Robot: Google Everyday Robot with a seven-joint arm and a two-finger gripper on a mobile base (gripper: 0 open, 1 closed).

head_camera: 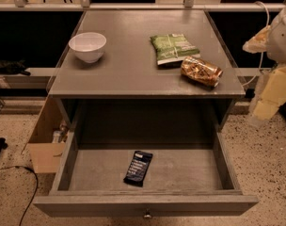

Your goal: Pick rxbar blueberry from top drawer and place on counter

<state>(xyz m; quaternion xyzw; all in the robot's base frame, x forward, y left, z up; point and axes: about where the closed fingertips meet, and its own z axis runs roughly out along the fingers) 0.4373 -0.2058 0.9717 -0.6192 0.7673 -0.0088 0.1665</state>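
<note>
The pincer [271,97], pale yellow, hangs at the right margin, off the right edge of the desk [124,69] and above the speckled floor [270,173]; whether it is released or clenched cannot be told, and it holds nothing visible. Nearest to its left, on the desk, lies a golden-brown drink can on its side; just beyond that, a green snack bag [173,48]; farthest left, a white bowl [87,46]. Below and left of the pincer, the top drawer [147,205] stands pulled fully open, its right wall between pincer and contents. The rxbar blueberry [138,167] lies flat on the drawer floor near the front, well apart from the pincer: a dark navy-black wrapper with pale text lines, slightly askew, nothing touching it. A cardboard box [45,147] stands beyond the drawer's far side.
</note>
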